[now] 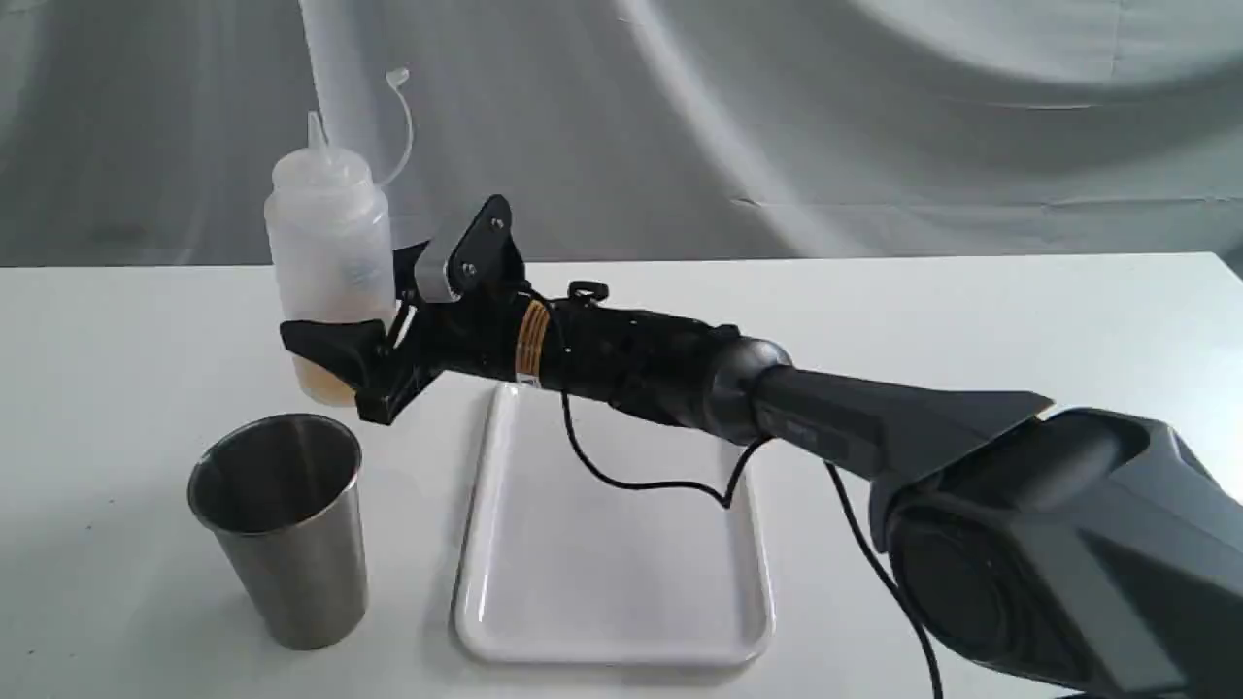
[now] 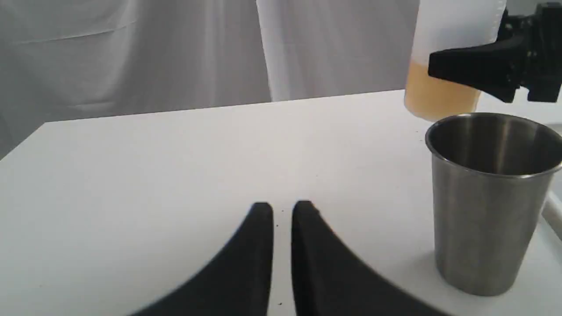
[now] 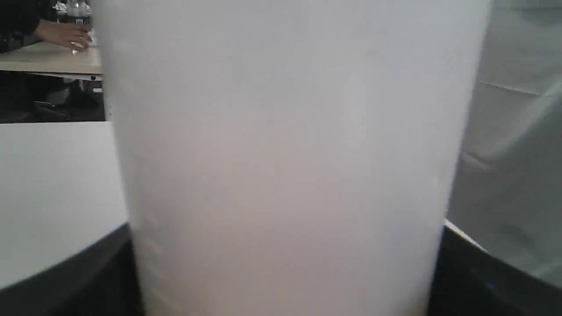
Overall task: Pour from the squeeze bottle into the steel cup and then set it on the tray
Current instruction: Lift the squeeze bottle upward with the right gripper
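The squeeze bottle [image 1: 330,233] is upright, its nozzle up and cap strap hanging free, with amber liquid low inside [image 2: 439,92]. My right gripper [image 1: 325,335] is shut on its lower body, and the bottle wall fills the right wrist view [image 3: 281,153]. Its base is clear of the table. The steel cup [image 1: 282,529] stands upright just in front of the bottle, and is also in the left wrist view [image 2: 487,206]. The white tray [image 1: 612,544] lies right of the cup, with nothing on it. My left gripper [image 2: 282,206] is shut and holds nothing, well above the table beside the cup.
The right arm [image 1: 874,427] reaches across above the tray's far end, and its black cable [image 1: 660,481] droops over the tray. A grey cloth backdrop [image 1: 777,116] hangs behind the white table [image 1: 971,311].
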Motion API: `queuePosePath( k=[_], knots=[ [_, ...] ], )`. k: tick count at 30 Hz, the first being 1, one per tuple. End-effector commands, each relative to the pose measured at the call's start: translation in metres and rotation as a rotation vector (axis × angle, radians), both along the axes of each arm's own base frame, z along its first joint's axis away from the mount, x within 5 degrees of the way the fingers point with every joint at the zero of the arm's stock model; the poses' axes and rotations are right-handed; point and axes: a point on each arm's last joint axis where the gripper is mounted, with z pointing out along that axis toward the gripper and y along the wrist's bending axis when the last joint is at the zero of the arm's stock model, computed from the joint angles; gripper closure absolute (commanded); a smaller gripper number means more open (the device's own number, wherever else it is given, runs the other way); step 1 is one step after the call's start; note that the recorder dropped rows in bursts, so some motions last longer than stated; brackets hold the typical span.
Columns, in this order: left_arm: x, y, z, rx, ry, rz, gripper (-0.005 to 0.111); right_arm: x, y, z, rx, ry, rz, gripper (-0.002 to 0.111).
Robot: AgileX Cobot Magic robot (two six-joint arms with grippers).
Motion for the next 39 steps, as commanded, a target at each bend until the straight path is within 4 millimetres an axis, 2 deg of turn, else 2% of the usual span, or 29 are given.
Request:
queuePosePath(
  k=[1,11,23,27,33,37,39],
  knots=[
    [0.000,0.000,-0.001,0.001,-0.008,-0.002,0.098,0.003,-0.008,0.033,0.039,-0.039,-0.002,0.108],
    [0.000,0.000,-0.001,0.001,-0.008,-0.002,0.098,0.001,-0.019,0.081,0.015,-0.098,0.020,0.108],
    [0.000,0.000,-0.001,0.001,-0.008,-0.002,0.098,-0.017,-0.040,0.140,-0.061,-0.151,0.163,0.108],
    [0.000,0.000,-0.001,0.001,-0.008,-0.002,0.098,-0.023,-0.048,0.150,-0.078,-0.114,0.231,0.108],
    [0.000,0.000,-0.001,0.001,-0.008,-0.002,0.098,-0.031,-0.056,0.153,-0.081,-0.082,0.334,0.108],
    [0.000,0.000,-0.001,0.001,-0.008,-0.002,0.098,-0.032,-0.059,0.159,-0.078,-0.065,0.338,0.108],
    [0.000,0.000,-0.001,0.001,-0.008,-0.002,0.098,-0.032,-0.062,0.168,-0.075,-0.064,0.308,0.108]
  ],
)
